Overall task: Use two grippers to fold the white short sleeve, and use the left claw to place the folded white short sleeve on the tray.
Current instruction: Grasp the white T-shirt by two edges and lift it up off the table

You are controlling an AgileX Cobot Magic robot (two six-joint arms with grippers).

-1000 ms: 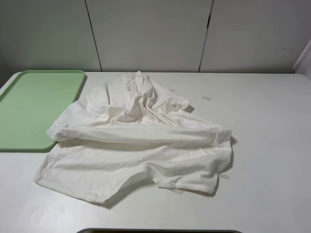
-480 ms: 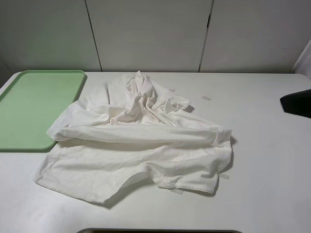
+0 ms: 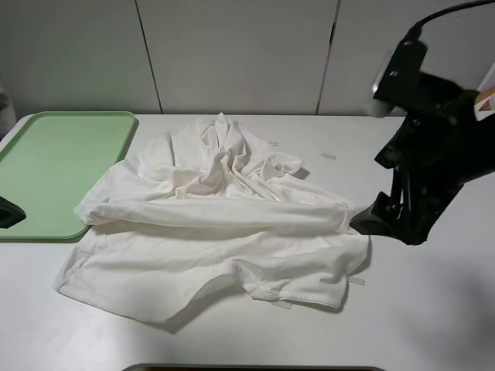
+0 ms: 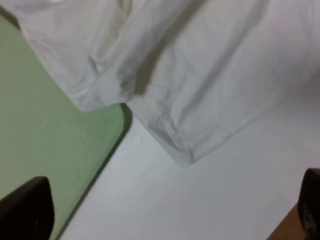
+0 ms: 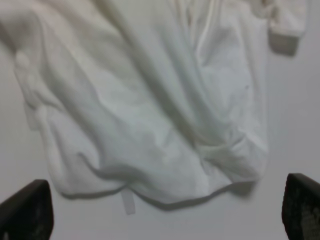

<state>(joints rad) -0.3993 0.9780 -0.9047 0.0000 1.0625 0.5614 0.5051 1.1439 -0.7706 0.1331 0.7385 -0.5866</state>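
Lying crumpled on the white bench (image 3: 433, 309), the white short sleeve (image 3: 216, 232) is spread just beside the pale green tray (image 3: 54, 170), with one folded edge draped over the tray's near corner and rim. The rest of the cloth is on the bench, bunched in wrinkles on its far part. The left claw (image 4: 167, 215) hangs by that same tray corner, one finger over the green surface and the other over the bench. It is spread wide and holds nothing. The right claw (image 5: 162, 212) is well above the shirt's edge farthest from the tray, also spread wide with nothing in it. It does not touch the cloth. A few small pale tape strips (image 3: 329, 156) lie on the bench around that far side of the shirt.
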